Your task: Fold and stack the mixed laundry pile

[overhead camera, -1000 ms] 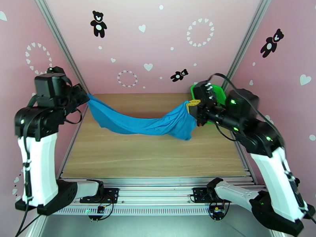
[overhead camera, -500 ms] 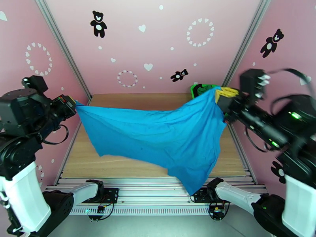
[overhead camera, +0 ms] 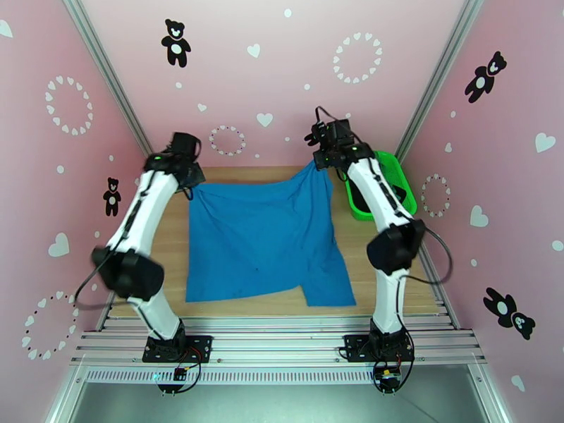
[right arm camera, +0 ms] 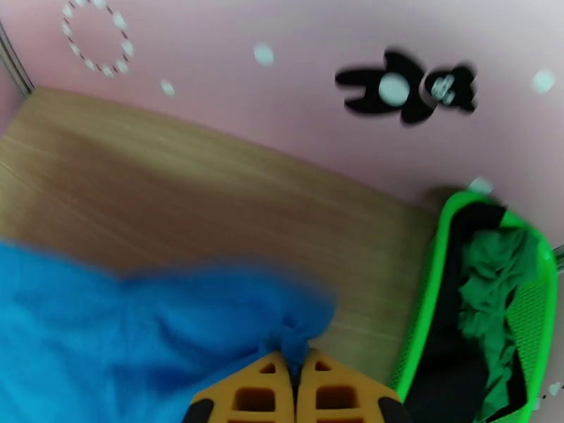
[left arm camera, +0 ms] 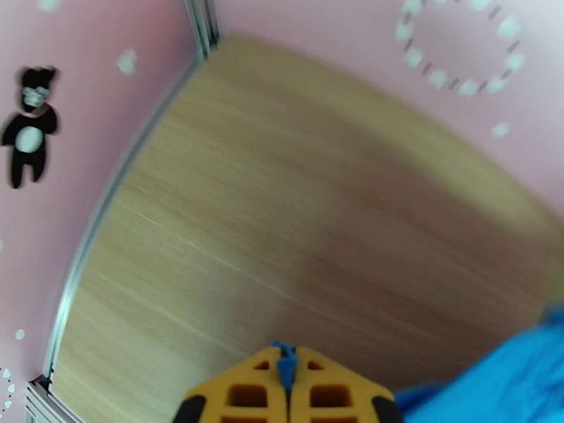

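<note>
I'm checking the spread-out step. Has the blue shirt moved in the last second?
Yes. The blue shirt hung bunched in the air; now it lies spread on the table, almost to its near edge.

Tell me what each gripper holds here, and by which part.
Both hold the blue T-shirt: left gripper pinches its far-left corner, right gripper its far-right corner.

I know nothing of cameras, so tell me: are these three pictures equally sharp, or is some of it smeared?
Top view: sharp except for the smeared moving arms, evenly lit, shirt crisp. Left wrist view: table grain smeared, its edge bowed by the lens; left gripper sharper. Right wrist view: shirt and bear sticker blurred, basket clearer.
</note>
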Available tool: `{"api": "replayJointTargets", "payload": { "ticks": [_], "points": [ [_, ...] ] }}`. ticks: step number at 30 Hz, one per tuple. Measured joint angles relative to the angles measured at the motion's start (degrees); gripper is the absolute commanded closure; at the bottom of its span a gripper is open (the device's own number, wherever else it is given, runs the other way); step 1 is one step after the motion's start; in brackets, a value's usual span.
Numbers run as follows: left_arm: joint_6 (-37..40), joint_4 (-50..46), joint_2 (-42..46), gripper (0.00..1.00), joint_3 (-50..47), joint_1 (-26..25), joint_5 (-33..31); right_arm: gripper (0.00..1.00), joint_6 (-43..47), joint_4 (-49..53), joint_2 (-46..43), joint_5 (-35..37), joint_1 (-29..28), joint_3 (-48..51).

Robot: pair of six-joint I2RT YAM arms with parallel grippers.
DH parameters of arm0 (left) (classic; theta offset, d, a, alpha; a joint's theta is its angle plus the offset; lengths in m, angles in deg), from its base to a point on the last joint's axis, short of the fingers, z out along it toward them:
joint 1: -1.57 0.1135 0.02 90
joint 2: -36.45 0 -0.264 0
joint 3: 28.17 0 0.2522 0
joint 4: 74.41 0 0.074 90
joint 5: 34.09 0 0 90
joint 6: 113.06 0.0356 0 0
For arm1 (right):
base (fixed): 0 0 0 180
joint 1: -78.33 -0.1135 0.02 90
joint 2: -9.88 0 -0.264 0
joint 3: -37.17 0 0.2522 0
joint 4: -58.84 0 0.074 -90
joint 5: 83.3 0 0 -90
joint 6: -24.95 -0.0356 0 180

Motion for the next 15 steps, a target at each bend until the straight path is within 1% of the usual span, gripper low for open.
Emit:
{"api": "replayJointTargets", "payload": {
  "ticks": [2, 4, 8, 11, 13, 15],
  "points": [
    [0.0, 0.9, 0.9, 1.0, -1.5, 0.0, -0.3, 1.0, 0.1, -0.8, -1.9, -1.5, 0.0, 2.7],
    [-0.2, 2.4, 4.0, 1.0, -3.8, 0.0, -1.1, 1.0, 0.2, -4.0, -7.5, -3.5, -0.4, 9.9],
    [-1.1, 5.6, 13.7, 1.0, -11.8, 0.0, -1.5, 1.0, 0.0, -11.1, -23.8, -6.7, -2.4, 31.2],
    [-2.8, 8.8, 19.4, 1.0, -21.0, 0.0, -1.3, 1.0, -1.7, -17.3, -34.0, -8.2, -6.2, 47.3],
    [-4.2, 10.5, 20.8, 1.0, -27.5, 0.0, -0.9, 1.0, -3.8, -21.1, -36.9, -9.0, -9.4, 56.9],
    [-5.5, 12.4, 20.6, 1.0, -34.4, 0.0, -0.2, 1.0, -7.0, -25.1, -35.8, -9.8, -13.2, 66.5]
  ]
}}
